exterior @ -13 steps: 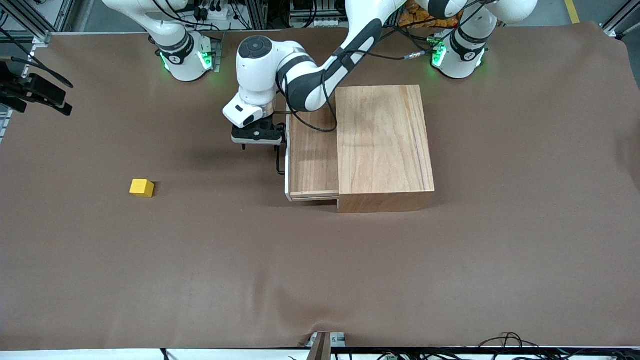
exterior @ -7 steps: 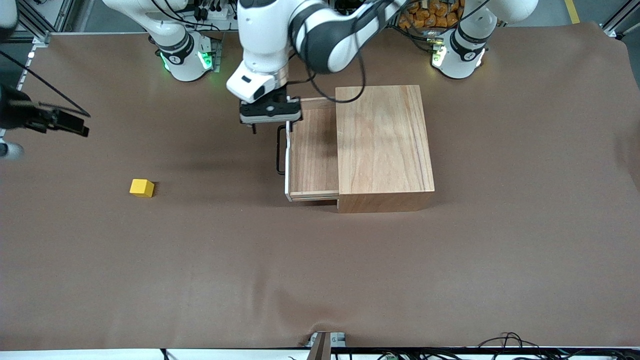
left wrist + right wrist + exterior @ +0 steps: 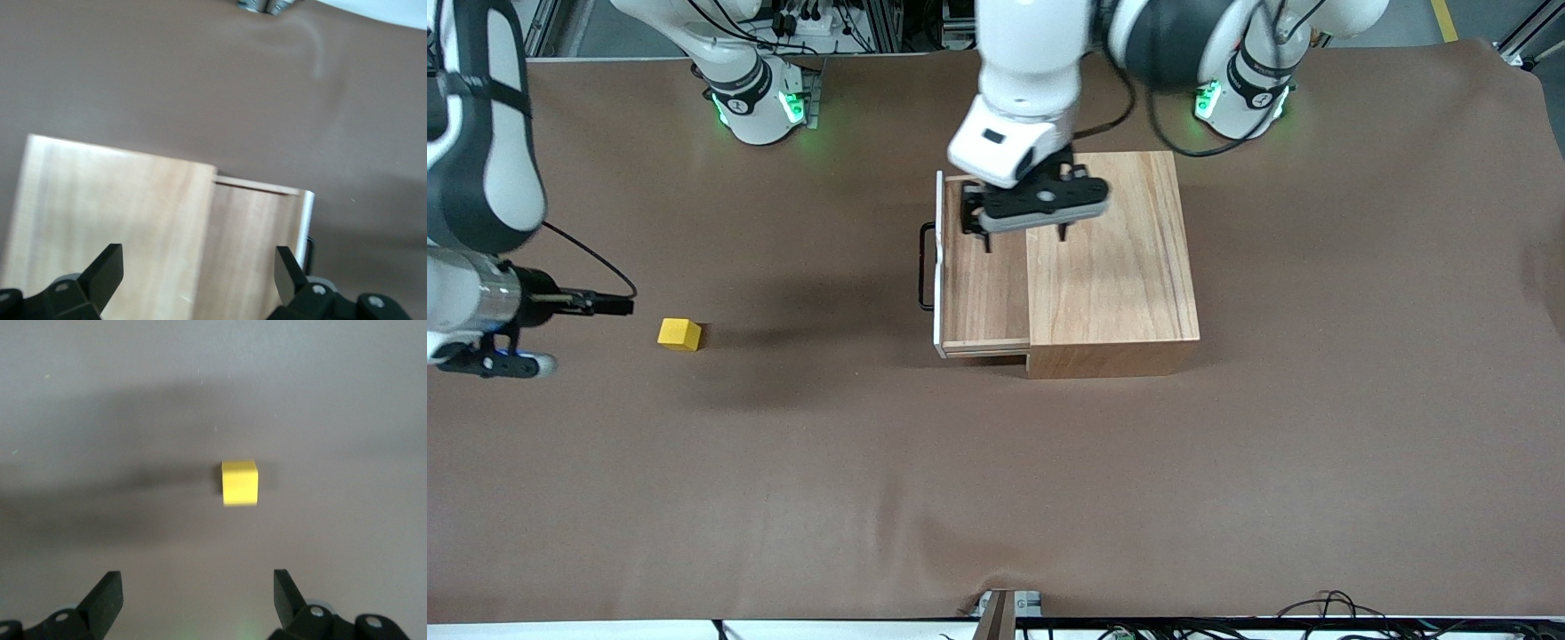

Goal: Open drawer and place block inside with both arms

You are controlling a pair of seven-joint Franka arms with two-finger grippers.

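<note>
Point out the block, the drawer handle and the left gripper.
block [image 3: 679, 333]: front view, on its top face.
drawer handle [image 3: 923, 267]: front view, on the black bar.
left gripper [image 3: 1023, 233]: front view, midway between its open fingertips, over the drawer.

Brown-covered bench in a workshop.
Aluminium framing and tangled cables line its edges; green light glows near the top.
</note>
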